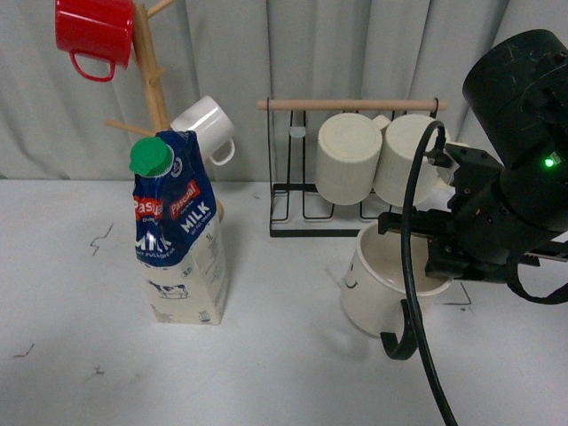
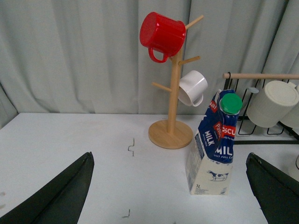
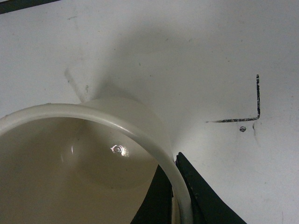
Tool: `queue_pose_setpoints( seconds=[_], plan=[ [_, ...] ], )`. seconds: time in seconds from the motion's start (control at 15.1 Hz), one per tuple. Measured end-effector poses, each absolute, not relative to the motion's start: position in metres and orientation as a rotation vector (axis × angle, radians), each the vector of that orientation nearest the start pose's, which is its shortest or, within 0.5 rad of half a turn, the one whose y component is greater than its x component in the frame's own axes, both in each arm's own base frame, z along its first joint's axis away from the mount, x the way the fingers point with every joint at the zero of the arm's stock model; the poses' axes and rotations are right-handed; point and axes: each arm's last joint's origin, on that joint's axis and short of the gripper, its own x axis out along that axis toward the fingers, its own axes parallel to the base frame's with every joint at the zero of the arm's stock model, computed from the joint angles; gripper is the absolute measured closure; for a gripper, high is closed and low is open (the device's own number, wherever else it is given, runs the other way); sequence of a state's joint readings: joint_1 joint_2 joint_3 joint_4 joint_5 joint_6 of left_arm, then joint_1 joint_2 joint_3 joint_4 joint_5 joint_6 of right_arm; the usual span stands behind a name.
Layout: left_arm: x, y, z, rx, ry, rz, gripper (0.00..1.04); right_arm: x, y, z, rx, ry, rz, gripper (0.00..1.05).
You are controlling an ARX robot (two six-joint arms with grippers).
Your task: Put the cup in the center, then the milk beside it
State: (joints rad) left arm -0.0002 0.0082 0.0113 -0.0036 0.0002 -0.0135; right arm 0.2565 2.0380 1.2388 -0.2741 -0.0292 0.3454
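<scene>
- Cup (image 1: 377, 288), a wide cream-coloured mug with a black loop handle, appears in the front view on the right part of the white table (image 1: 71, 293), near the camera. The black right gripper (image 1: 439, 262) holds it at its right rim. Whether its base touches the table cannot be told.
- In the same view, the tall milk carton (image 1: 182, 240), blue-topped with a green cap, stands upright well to the left of the cup. Just behind it is a wooden mug tree (image 1: 151, 71) carrying a red mug (image 1: 93, 31) and a small white mug (image 1: 206, 124). Behind the cup, a black wire rack (image 1: 293, 213) holds two cream mugs (image 1: 349, 158).
- In the left wrist view, the left gripper (image 2: 169, 158) is spread wide, its dark fingers (image 2: 65, 191) well apart and holding nothing. The milk carton (image 2: 215, 149) stands just beside the mug tree (image 2: 173, 107).
- In the right wrist view, the right gripper (image 3: 175, 196) pinches the cup (image 3: 70, 168) at its rim, with one black finger inside and one outside. A black corner mark (image 3: 254, 112) lies on the table near the cup.
</scene>
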Motion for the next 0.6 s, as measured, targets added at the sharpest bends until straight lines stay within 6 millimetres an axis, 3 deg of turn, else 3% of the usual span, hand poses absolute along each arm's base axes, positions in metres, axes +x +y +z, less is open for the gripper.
queue_pose_setpoints(
  seconds=[0.13,0.26,0.33,0.46,0.6],
  plan=[
    [0.098,0.0,0.166,-0.014,0.001,0.0,0.07,0.389,0.105,0.115,0.18,1.107,0.061,1.01],
    [0.098,0.0,0.166,-0.014,0.001,0.0,0.07,0.391,0.105,0.113,0.185,1.112,0.058,0.8],
    [0.098,0.0,0.166,-0.014,0.0,0.0,0.07,0.392,0.106,0.114,0.188,1.106,0.057,0.8],
    [0.098,0.0,0.166,-0.014,0.001,0.0,0.07,0.395,0.107,0.117,0.203,1.075,0.076,0.58],
    [0.098,0.0,0.166,-0.014,0.001,0.0,0.07,0.382,0.105,0.134,0.241,0.999,0.126,0.33]
  ],
)
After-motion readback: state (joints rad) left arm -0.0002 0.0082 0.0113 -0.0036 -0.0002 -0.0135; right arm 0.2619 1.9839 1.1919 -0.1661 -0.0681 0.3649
